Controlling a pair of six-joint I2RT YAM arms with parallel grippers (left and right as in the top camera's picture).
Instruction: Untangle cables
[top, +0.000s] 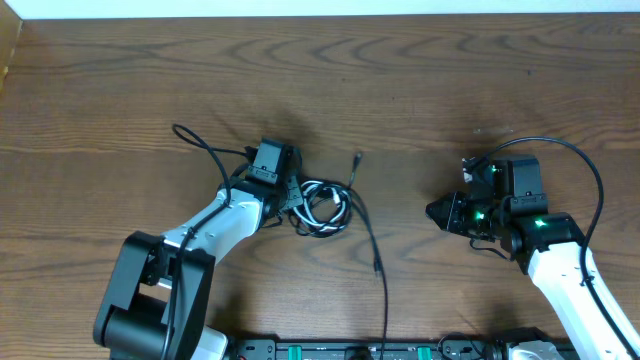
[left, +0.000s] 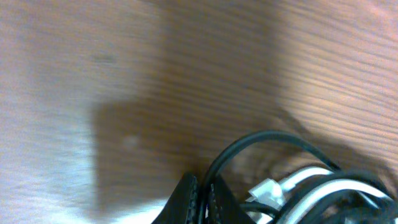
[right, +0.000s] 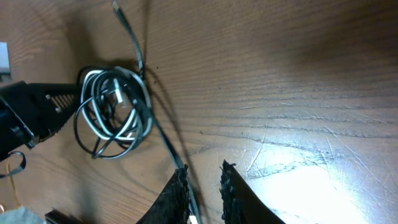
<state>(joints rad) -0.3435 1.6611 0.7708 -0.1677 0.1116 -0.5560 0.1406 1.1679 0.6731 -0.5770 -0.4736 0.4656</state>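
**Left gripper pinching the knot's rim**

The left gripper (top: 293, 198) is clamping fully shut at the rim of the tangle of thin black and white charging cables (top: 322, 208). It is seemingly pinching one black loop, probably to anchor the coil. The right gripper (top: 437, 212) is hovering well apart, jaws narrowly parted and holding nothing. A long black cable (top: 372, 235) is lying between them, trailing toward the front edge. The brown wooden table (top: 450, 80) is offering bare room behind for spreading.

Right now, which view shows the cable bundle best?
Right wrist: the whole cable bundle appears large and sharp, with its loops distinguishable. Overhead shows it only small. Left wrist catches just a blurred part at the frame's lower right.
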